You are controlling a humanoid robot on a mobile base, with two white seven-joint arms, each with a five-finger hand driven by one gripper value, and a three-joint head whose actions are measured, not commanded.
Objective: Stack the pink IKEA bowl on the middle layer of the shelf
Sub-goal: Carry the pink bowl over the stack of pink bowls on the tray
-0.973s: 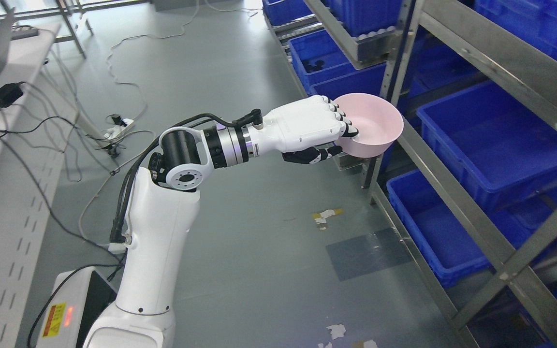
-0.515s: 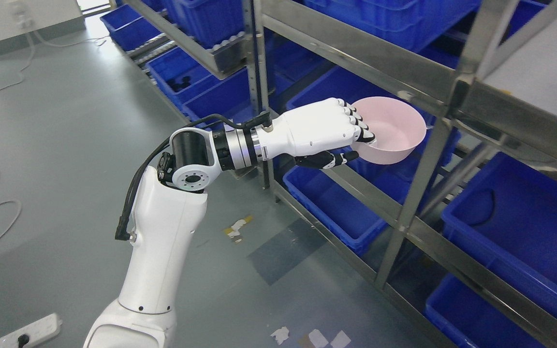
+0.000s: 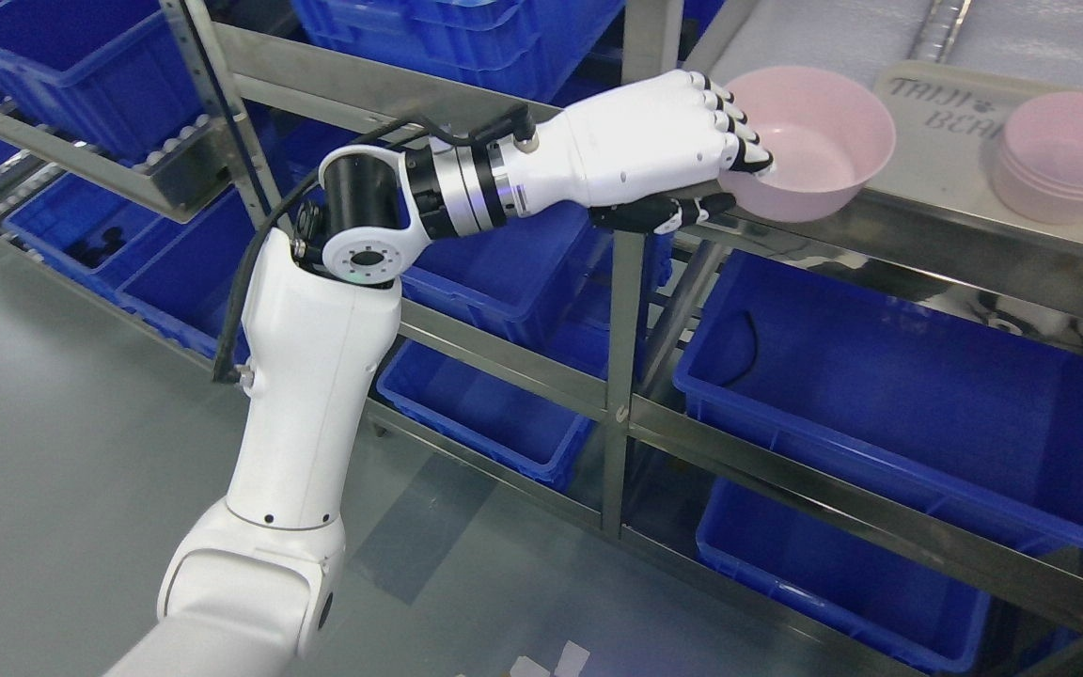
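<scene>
My left hand (image 3: 711, 174) is shut on the near rim of a pink bowl (image 3: 814, 150), fingers inside and thumb under it. It holds the bowl level over the front left corner of a steel shelf layer (image 3: 936, 235). A stack of matching pink bowls (image 3: 1063, 155) stands on a cream tray (image 3: 927, 103) on that same layer, to the right of the held bowl and apart from it. My right arm does not show.
Upright steel posts (image 3: 621, 367) and cross rails (image 3: 842, 503) frame the rack. Large blue bins (image 3: 889, 367) fill the layers below, and more blue bins (image 3: 466, 38) sit on the neighbouring rack at the left. Grey floor (image 3: 62, 451) lies at the lower left.
The camera has swung right along the racks, so the whole view shifted. My left hand has carried the pink bowl up to the shelf layer holding the tray and the bowl stack.
</scene>
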